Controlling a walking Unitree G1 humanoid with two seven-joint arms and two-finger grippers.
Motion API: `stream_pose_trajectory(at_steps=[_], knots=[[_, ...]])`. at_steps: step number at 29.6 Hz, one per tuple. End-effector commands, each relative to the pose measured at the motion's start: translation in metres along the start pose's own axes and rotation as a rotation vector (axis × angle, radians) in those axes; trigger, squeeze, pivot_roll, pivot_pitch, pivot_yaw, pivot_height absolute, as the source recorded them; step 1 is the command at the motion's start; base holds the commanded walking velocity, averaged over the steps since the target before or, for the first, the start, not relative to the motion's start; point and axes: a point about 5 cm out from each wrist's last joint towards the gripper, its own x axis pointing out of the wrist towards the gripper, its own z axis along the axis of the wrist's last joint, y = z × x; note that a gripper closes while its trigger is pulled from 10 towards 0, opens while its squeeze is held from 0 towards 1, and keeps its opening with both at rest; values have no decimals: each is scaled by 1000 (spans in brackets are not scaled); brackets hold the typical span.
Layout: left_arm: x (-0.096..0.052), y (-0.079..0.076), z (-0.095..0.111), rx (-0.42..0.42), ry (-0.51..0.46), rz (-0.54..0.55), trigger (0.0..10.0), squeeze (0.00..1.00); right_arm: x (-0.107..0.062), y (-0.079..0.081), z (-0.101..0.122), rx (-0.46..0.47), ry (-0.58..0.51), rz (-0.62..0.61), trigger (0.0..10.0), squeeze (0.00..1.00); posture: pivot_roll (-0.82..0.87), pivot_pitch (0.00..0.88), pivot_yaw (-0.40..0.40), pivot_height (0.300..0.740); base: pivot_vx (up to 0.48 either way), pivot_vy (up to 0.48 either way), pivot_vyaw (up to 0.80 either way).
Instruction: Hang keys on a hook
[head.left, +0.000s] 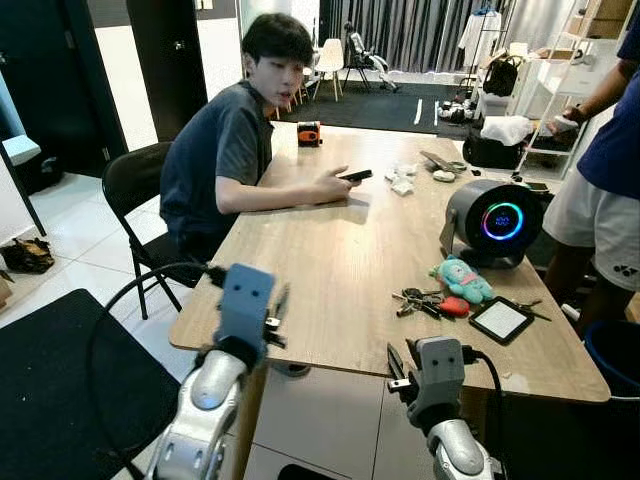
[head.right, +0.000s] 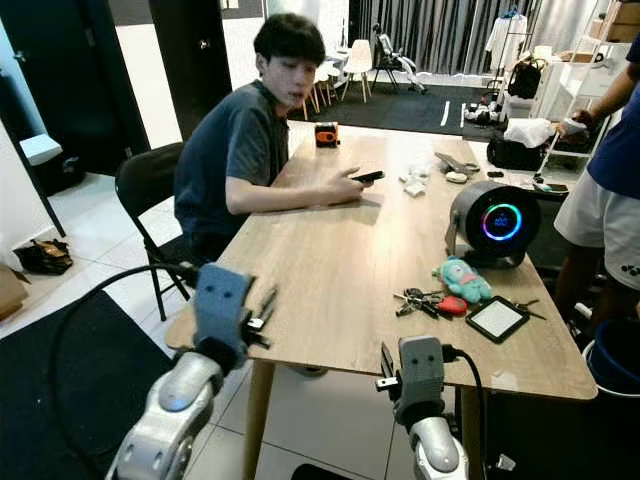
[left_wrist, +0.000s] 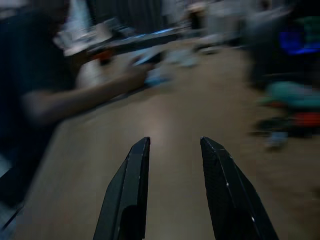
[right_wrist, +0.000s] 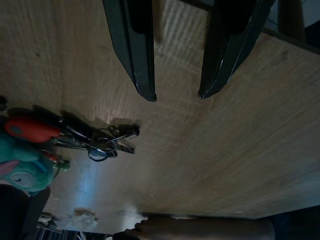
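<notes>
- Keys (head.left: 420, 299) flat on bench (head.left: 330, 270) near right edge, touching plush toy (head.left: 461, 278).
- Right claw (right_wrist: 176, 95) open, empty, short of keys.
- Left claw (left_wrist: 172, 145) open, empty.
- Risk: snagging toy, flat keys slipping.

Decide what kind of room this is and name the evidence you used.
Probably a home's open living or dining area: a long wooden table with a seated person, a curtained wall, and a clothes rack behind.

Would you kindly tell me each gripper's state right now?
Left gripper: open, empty, above the light wooden table.
Right gripper: open, empty.
</notes>
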Motion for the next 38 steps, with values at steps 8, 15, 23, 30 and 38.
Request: stream_pose_trajectory(at_steps=[8, 15, 23, 30, 38], knots=[[-3, -8, 10, -21, 11, -85, 10000, 0, -6, -15, -3, -88, 10, -10, 10000, 0, 66, 109, 61, 740, 0, 0, 0], [-2, 5, 12, -62, 22, -40, 10000, 0, -5, -16, -2, -72, 8, -29, 10000, 0, 67, 110, 66, 740, 0, 0, 0], [-3, 7, 10, -63, 33, 11, 10000, 0, -4, -4, -3, -55, 10, 4, 10000, 0, 75, 108, 54, 740, 0, 0, 0], [-2, 11, 10, -71, 45, 69, 10000, 0, -2, -3, -2, -53, 9, 14, 10000, 0, 76, 107, 46, 740, 0, 0, 0], [-1, 15, 9, -73, 52, 103, 10000, 0, -1, -4, -2, -55, 8, 14, 10000, 0, 74, 105, 44, 740, 0, 180, 0]])
